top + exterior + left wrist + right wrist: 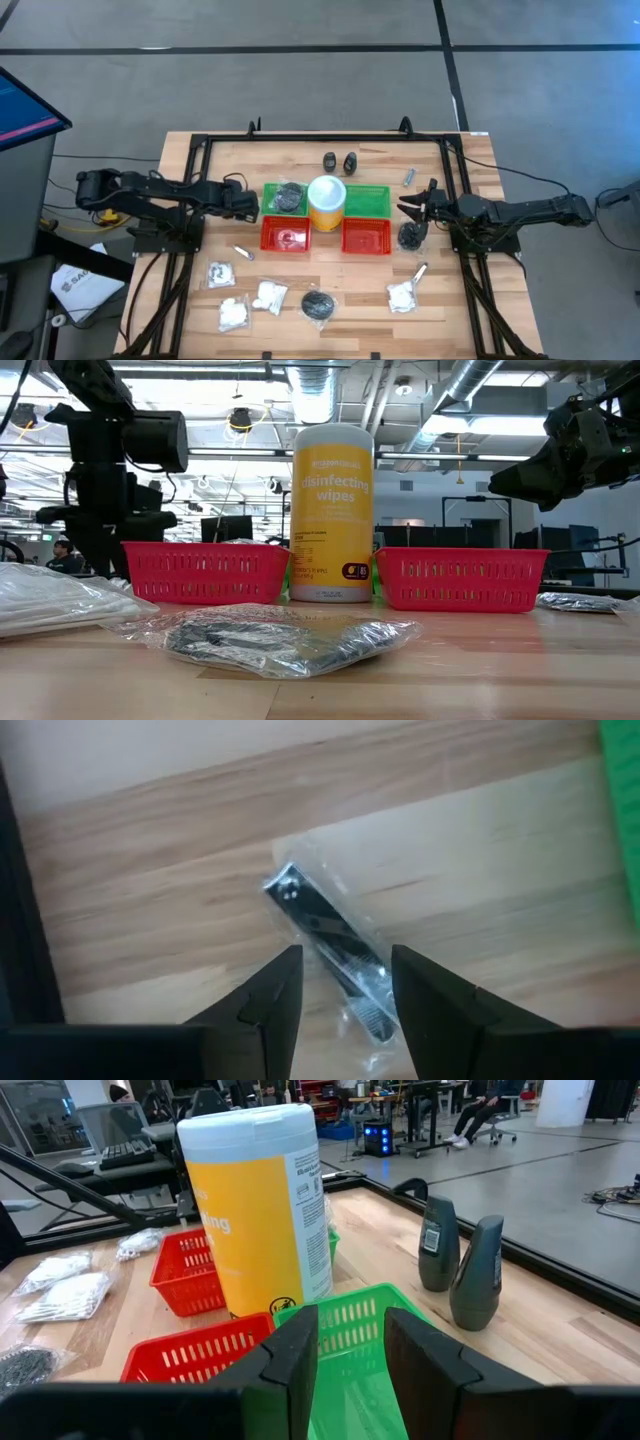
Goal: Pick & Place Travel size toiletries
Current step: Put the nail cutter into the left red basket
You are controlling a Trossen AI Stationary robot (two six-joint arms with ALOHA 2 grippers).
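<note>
My left gripper (252, 207) is open and empty, left of the green and red trays. Its wrist view (345, 985) shows a clear-wrapped narrow black item lying flat on the wood beyond the open fingers; I cannot see any touch. That item (243, 253) lies near the left red tray. My right gripper (405, 207) is open and empty over the right end of the green tray (360, 1315). Two tiny black bottles (340, 161) stand at the far side. A dark round pad (410, 237) lies right of the red tray.
The yellow wipes cylinder (327, 200) stands between the trays. One dark pad lies in the left green tray (289, 197). White packets (233, 313), another wrapped pad (318, 305) and a silvery tube (420, 270) lie near the front edge. A black frame (200, 140) rims the table.
</note>
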